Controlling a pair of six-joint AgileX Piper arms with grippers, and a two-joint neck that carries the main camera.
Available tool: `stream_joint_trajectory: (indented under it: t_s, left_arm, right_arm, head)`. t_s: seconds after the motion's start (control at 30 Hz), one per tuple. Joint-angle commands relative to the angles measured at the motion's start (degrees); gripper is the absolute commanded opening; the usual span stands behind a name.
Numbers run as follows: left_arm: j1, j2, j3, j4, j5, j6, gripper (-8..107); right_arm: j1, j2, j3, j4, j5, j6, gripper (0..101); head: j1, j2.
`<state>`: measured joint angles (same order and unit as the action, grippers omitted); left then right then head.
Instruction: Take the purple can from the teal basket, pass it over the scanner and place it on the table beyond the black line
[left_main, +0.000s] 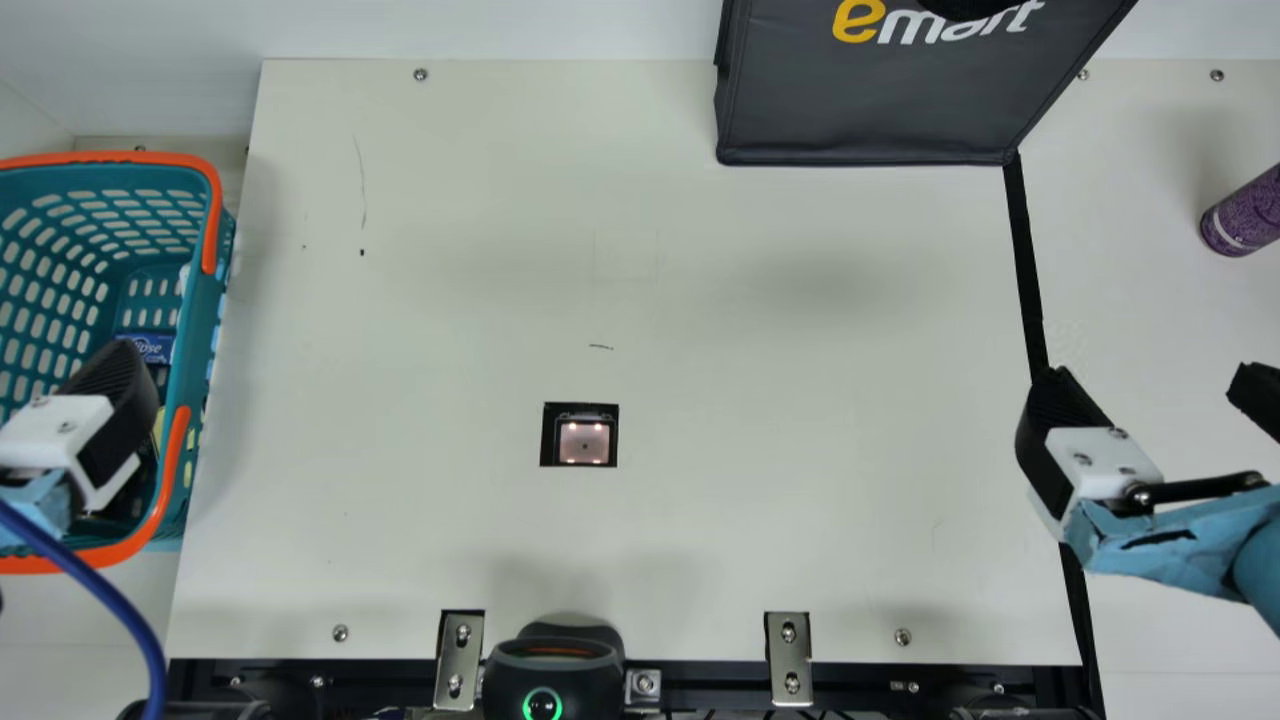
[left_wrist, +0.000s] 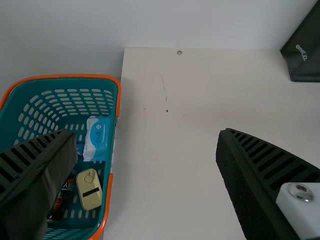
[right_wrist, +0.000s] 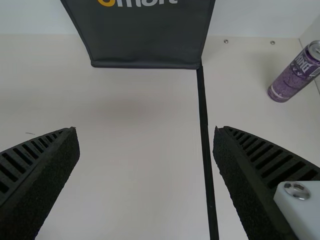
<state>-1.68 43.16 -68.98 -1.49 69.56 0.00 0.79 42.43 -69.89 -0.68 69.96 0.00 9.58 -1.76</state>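
Main view: purple can (left_main: 1240, 215) on the right, toward the far side, standing on the table (left_main: 800, 500) past the black line (left_main: 1022, 270) and well apart from either arm. Black bag (left_main: 860, 115) at the far side, right of centre; the line runs from its near right corner toward the near edge. Scanner (left_main: 584, 437) set flush in the table, left of centre, its window lit pinkish. Near edge: a black device (left_main: 545, 680) with a green ring light, between two metal brackets. Teal basket (left_main: 200, 300) at the left, orange handles, a blue pack (left_main: 150, 347) inside. Left gripper (left_main: 115, 380) over the basket's near part — a blue cable (left_main: 92, 580) curving past it at the near left. Right gripper (left_main: 1148, 378) at the right, one finger overlapping the line in this view, the other well to the right of it; wide open, nothing held. Left wrist view: left gripper (left_wrist: 145, 132) spread wide, grip empty, part of the basket and bare table between the fingers. In the basket, a light-blue packet (left_wrist: 97, 142), a yellow tin (left_wrist: 90, 192) and a dark bottle (left_wrist: 61, 197), the bottle partly behind a finger. Right wrist view: right gripper (right_wrist: 146, 130) likewise spread wide and empty — the line passes between its fingers, close to one. Can upright, farther off on the right-hand side of the line, untouched.
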Motion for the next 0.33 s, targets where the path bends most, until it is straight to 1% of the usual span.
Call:
stream_joint_trajectory:
  t_s: [0.0, 0.3]
  left_arm:
    - [0.0, 0.0, 0.0, 0.0, 0.0, 0.0, 90]
    - [0.0, 0.0, 0.0, 0.0, 0.0, 0.0, 90]
  right_arm:
    - [0.0, 0.0, 0.0, 0.0, 0.0, 0.0, 95]
    - [0.0, 0.0, 0.0, 0.0, 0.0, 0.0, 95]
  head:
    - [-1.66, 0.18]
    - [-1.66, 0.18]
